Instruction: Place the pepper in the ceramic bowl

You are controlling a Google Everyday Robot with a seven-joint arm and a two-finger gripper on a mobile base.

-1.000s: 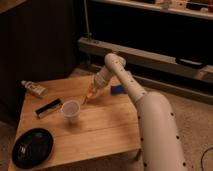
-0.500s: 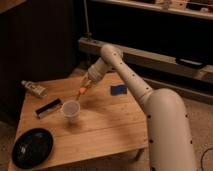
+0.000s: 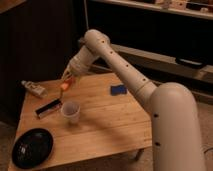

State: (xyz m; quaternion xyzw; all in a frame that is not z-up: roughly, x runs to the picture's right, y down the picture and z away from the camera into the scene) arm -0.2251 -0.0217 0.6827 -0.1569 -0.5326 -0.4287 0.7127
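Nearest the camera, the ceramic bowl (image 3: 32,147) sits on the front left corner of the wooden table (image 3: 107,127), black and glossy, with nothing in it. To the right, the thick white arm (image 3: 172,117) rises beside the table and reaches back and left over it. Further in, a whitish cup (image 3: 70,111) stands upright, with a black flat object (image 3: 48,108) lying just to its left. Above and behind these hangs the gripper (image 3: 67,82), its fingers closed on the pepper (image 3: 64,86), which shows as an orange tip held clear of the tabletop and well apart from the bowl. Half a second ago the gripper was further right, over the table's middle. It has since swung left and well up, carrying the pepper with it, while the cup and bowl have kept their places. A blue block (image 3: 118,89) lies at the far right, and a small bottle (image 3: 34,89) lies on its side at the far left edge.
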